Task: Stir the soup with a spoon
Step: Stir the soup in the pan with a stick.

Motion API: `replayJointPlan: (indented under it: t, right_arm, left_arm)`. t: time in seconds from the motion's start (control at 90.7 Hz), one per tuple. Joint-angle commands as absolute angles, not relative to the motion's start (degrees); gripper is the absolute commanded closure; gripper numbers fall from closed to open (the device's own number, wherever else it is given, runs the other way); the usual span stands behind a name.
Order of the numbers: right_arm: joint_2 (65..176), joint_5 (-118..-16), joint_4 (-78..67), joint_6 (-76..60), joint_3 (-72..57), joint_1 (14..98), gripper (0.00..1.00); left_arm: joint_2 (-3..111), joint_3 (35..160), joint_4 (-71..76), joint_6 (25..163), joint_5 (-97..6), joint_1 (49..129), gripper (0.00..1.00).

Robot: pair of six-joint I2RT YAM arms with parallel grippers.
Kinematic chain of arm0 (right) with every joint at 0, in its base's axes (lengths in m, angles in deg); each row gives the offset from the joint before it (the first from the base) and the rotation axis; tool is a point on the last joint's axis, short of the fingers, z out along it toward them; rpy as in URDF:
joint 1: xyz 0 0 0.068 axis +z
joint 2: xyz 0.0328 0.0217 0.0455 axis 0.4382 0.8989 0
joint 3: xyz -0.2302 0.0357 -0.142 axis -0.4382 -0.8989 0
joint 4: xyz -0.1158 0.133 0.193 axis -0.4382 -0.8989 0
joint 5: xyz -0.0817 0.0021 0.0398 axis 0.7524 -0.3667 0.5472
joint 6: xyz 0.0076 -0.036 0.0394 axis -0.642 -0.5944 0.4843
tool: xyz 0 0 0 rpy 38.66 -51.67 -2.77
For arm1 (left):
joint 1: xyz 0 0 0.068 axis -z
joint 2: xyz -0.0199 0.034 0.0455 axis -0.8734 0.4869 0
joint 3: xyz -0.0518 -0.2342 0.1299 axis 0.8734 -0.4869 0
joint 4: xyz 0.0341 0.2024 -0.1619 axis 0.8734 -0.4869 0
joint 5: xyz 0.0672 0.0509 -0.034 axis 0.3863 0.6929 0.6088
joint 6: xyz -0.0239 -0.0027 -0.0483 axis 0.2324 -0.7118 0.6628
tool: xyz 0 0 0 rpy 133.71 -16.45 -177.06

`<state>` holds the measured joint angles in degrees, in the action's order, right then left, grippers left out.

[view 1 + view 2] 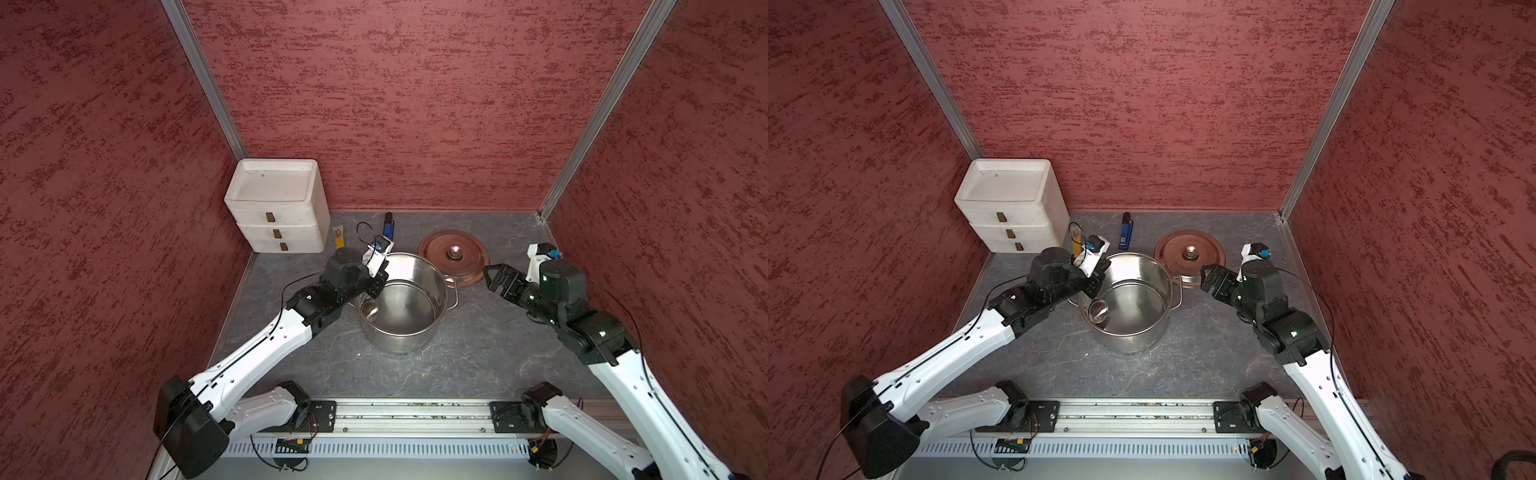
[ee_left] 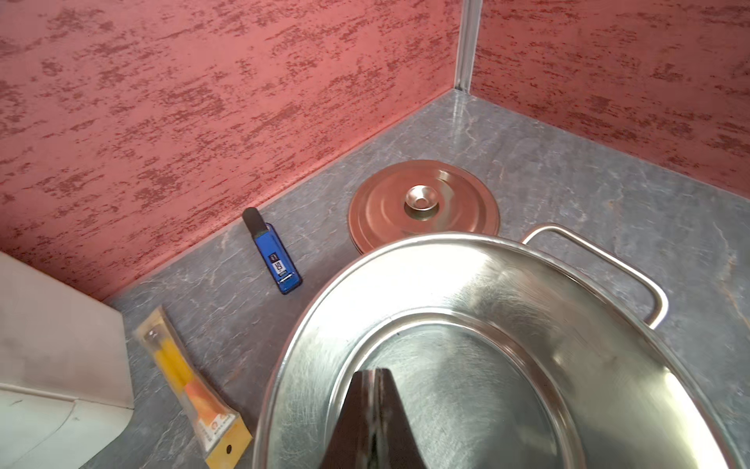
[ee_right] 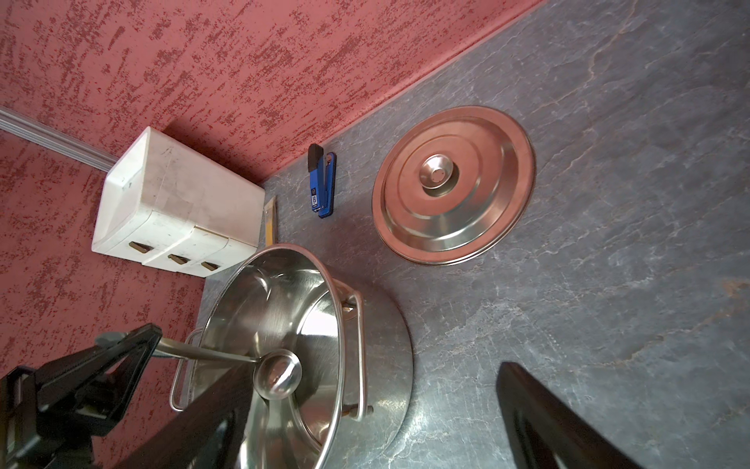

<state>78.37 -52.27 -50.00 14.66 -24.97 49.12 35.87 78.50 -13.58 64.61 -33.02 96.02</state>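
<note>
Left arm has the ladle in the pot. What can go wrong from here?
1. The left gripper pinches the ladle by its thin handle; pushing against the pot wall may twist it loose.
2. The right gripper hangs open beside the pot, not holding it, so stirring may slide the pot toward the lid.

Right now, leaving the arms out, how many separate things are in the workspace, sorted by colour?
Shiny steel: 3, the pot, the lid and the ladle
White: 1, the drawer unit
Blue and black: 1, the small gadget
Orange-yellow: 1, the packaged stick
Total: 6
</note>
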Motion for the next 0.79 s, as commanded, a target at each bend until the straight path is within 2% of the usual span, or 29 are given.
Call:
replayJointPlan:
  t: [0.0, 0.386, 0.606, 0.782]
  right_arm:
    - [77.7, -52.0, -50.0, 14.8, -24.4, 49.0, 0.01]
    - [76.9, -50.4, -51.5, 14.5, -23.2, 49.0, 0.02]
    - [75.6, -49.2, -52.4, 14.8, -23.3, 49.0, 0.02]
    - [75.0, -49.0, -52.7, 15.0, -23.7, 49.0, 0.02]
  left_arm:
    - [39.4, 81.0, -9.8, 62.2, -35.7, 93.5, 1.0]
    - [56.6, 94.6, -2.7, 57.9, -49.1, 93.4, 1.0]
    - [63.8, 101.3, -2.2, 55.6, -55.0, 99.2, 1.0]
    - [65.1, 102.5, -2.8, 54.5, -56.3, 105.0, 1.0]
